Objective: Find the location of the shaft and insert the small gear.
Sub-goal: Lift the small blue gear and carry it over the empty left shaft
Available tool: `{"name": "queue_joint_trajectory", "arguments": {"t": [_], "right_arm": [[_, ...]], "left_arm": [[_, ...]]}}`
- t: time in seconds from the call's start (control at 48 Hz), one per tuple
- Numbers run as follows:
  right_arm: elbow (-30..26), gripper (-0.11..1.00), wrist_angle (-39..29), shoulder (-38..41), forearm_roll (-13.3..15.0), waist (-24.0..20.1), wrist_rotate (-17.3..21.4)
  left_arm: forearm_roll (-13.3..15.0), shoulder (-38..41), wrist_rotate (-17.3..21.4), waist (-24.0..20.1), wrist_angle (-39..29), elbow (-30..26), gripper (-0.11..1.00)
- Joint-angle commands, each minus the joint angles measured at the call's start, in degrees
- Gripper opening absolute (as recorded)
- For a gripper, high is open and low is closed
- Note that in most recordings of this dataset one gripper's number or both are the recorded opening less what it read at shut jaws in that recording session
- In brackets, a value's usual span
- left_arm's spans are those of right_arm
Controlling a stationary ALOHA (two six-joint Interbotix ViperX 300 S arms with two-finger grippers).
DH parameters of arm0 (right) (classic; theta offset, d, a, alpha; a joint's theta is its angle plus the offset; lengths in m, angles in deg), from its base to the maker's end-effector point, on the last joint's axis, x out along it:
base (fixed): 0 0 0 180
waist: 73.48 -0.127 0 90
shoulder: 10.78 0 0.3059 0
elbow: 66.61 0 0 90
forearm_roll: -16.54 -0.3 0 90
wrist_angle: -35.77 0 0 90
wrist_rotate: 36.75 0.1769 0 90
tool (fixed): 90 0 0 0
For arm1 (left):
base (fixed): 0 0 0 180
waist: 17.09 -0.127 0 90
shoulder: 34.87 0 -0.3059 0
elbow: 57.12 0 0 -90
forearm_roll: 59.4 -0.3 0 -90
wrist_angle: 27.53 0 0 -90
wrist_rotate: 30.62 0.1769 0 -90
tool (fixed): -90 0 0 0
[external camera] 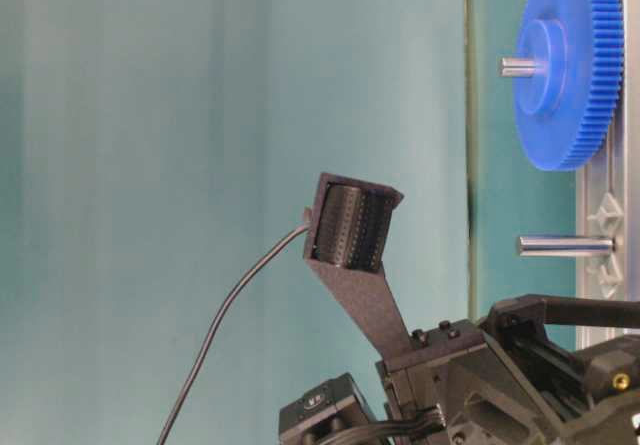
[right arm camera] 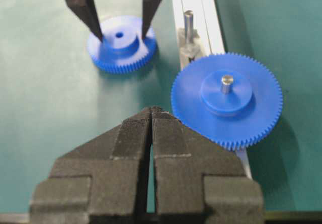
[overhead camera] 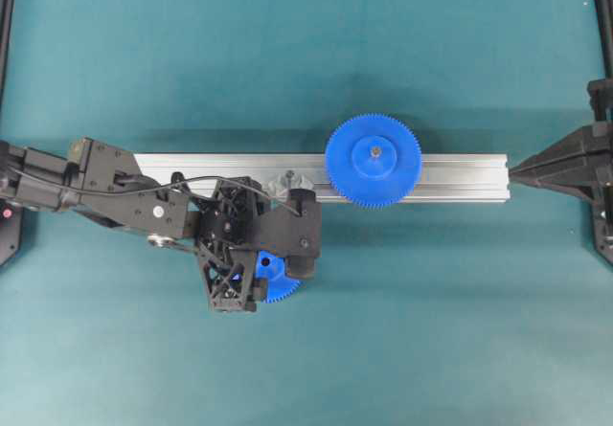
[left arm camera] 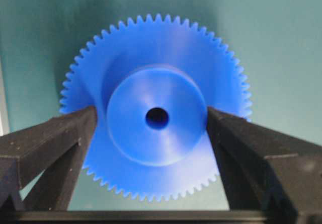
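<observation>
While the left gripper (left arm camera: 151,121) stands spread wide, 1 finger on each side of the small gear's (right arm camera: 121,43) raised hub and apparently not yet pinching it, the gear lies flat on the green mat (overhead camera: 431,330) just off the near edge of the aluminium rail (overhead camera: 460,177).

Advice for this grasp: centre the fingers on the hub, close squarely, and lift without tilting so the bore stays in line with the pin.

The shaft (right arm camera: 188,21) stands free on the rail, near the small gear and beside the larger gear (right arm camera: 226,99), so carry only a short way and lower straight.

The right gripper (right arm camera: 152,117) is pressed together, holding nothing, parked off the rail's far end.

Count: 2 gears, 2 pins, 1 rail, 2 grippers.
</observation>
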Motion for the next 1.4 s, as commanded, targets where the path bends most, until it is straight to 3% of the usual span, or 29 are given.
{"name": "queue_joint_trajectory", "arguments": {"t": [0.0, 0.167, 0.313, 0.834, 1.105, 1.376], "right_arm": [[-0.6, 0.02, 0.2, 0.3, -0.1, 0.1, 0.5], [-0.6, 0.02, 0.2, 0.4, -0.1, 0.1, 0.5], [-0.5, 0.02, 0.2, 0.3, -0.1, 0.1, 0.5], [0.2, 0.02, 0.5, -0.7, 0.0, 0.1, 0.5], [0.4, 0.02, 2.3, -0.9, 0.0, 0.4, 0.7], [0.5, 0.02, 2.4, -1.3, 0.4, 0.6, 0.7]], "left_arm": [[-0.2, -0.3, -0.1, 0.3, 0.1, -0.6, 0.92], [-0.2, -0.5, -0.2, 0.3, -0.8, -0.6, 0.87], [-0.1, -0.7, 0.2, 0.3, -1.1, -0.8, 0.64], [-0.5, -9.8, 0.9, -1.5, -4.1, -2.2, 0.64], [-0.5, -16.2, 7.0, -5.5, -4.0, -2.9, 0.64], [-0.5, -15.4, 12.2, -9.1, -3.7, -3.4, 0.64]]}}
